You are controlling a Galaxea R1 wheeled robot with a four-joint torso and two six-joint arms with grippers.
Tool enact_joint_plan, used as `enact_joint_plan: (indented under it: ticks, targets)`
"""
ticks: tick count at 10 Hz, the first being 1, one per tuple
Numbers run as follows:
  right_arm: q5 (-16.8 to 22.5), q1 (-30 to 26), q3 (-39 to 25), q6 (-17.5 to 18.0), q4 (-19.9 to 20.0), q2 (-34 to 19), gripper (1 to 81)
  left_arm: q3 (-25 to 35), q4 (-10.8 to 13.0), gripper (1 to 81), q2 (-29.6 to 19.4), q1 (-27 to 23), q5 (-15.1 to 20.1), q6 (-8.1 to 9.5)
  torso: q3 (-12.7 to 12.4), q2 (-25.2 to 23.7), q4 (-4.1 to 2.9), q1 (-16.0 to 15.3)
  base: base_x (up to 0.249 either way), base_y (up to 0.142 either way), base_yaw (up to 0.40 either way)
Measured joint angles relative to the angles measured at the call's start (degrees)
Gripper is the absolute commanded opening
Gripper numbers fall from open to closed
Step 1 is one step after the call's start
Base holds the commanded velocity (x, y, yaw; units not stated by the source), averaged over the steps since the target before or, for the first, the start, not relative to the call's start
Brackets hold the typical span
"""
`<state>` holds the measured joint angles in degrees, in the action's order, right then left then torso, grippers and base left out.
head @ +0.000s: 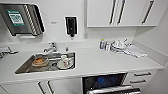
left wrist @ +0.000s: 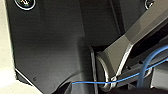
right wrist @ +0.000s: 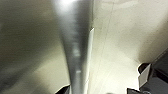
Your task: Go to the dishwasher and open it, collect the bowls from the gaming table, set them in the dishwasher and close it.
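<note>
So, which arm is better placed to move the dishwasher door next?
Probably the right. Its wrist camera sits close against the steel bar handle of the open dishwasher, while the left wrist camera faces the robot's own dark plate and a blue cable.

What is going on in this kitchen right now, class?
A robot stands at a white kitchen counter, looking down at it. Below the counter, the dishwasher is partly open, its steel door tilted outward, and something blue shows inside. The right wrist camera looks closely along the door's metal bar handle. The sink holds a few used dishes, and more crockery sits near the wall on the right.
</note>
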<state>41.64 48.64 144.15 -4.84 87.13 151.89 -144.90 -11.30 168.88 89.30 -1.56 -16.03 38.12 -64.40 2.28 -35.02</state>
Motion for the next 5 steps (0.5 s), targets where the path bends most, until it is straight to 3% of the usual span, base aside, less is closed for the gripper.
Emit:
enact_joint_plan:
  ticks: [2, 5]
  targets:
    - [5.77, 2.44, 2.68, -6.90, 0.91, -2.17, 81.1, -0.02, 0.04, 81.1, 0.72, -0.02, -0.01, 0.00, 0.00, 0.00, 0.00, -0.02, 0.000, 0.000, 0.000]
    - [8.55, 7.75, 9.63, -11.09, 2.73, -2.19, 81.1, -0.17, 0.11, 81.1, 1.16, -0.02, -0.04, -0.22, 0.00, 0.00, 0.00, -0.02, 0.000, 0.000, 0.000]
